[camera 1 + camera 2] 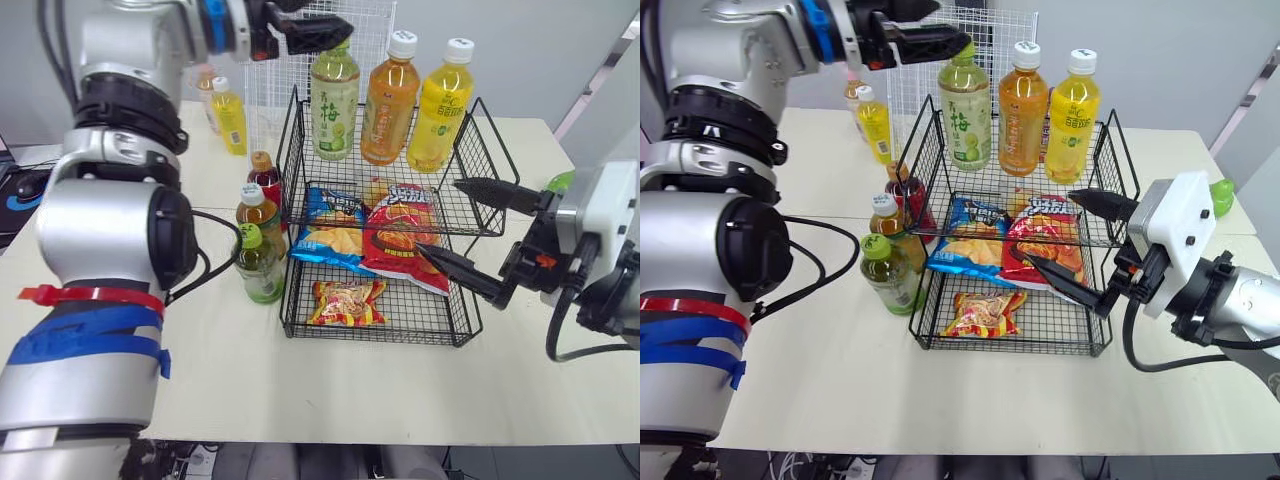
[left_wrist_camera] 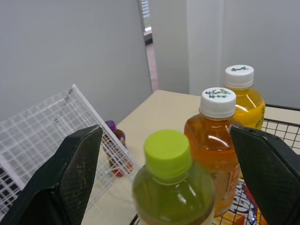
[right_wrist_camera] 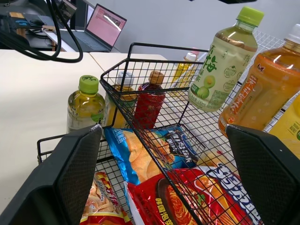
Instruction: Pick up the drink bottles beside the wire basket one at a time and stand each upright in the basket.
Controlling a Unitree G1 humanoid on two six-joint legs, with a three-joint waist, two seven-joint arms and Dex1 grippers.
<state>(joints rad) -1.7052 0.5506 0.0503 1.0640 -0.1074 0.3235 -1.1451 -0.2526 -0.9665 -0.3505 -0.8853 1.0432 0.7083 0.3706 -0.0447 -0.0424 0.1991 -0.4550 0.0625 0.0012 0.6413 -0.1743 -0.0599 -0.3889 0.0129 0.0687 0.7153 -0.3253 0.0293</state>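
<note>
**Left gripper poised open over a bottle standing in the basket's top tier**

Up at the top middle of the frame, the left gripper point(image 2: 164, 140) hangs over the green-capped tea bottle point(image 1: 334, 100). Its fingers are spread wide, one either side of the lime cap, and neither touches it. That bottle stands in the upper tier of the wire basket point(image 1: 470, 330), first in a row with the orange bottle point(image 1: 390, 100) and the yellow bottle point(image 1: 440, 105) just beside it.

By the look of it this is the release end of a placement: the bottle is on its base and free of the grip. All three stand with their long axis vertical, caps straight up and labels facing the camera.

Over at the right centre, the right gripper point(image 1: 470, 235) hovers at the basket's right side above the red snack bag point(image 1: 400, 235), its fingers parted and nothing between them.

On the table point(image 1: 300, 400), against the basket's left wall, three more wait: the red bottle point(image 1: 266, 178), the amber bottle point(image 1: 258, 212) and the small green-capped bottle point(image 1: 261, 268). All are upright with caps up.

The next move likely calls for the left arm to lift clear without clipping the cap, then drop to that cluster. They stand close together, so the outermost one looks easiest to grasp.
</note>
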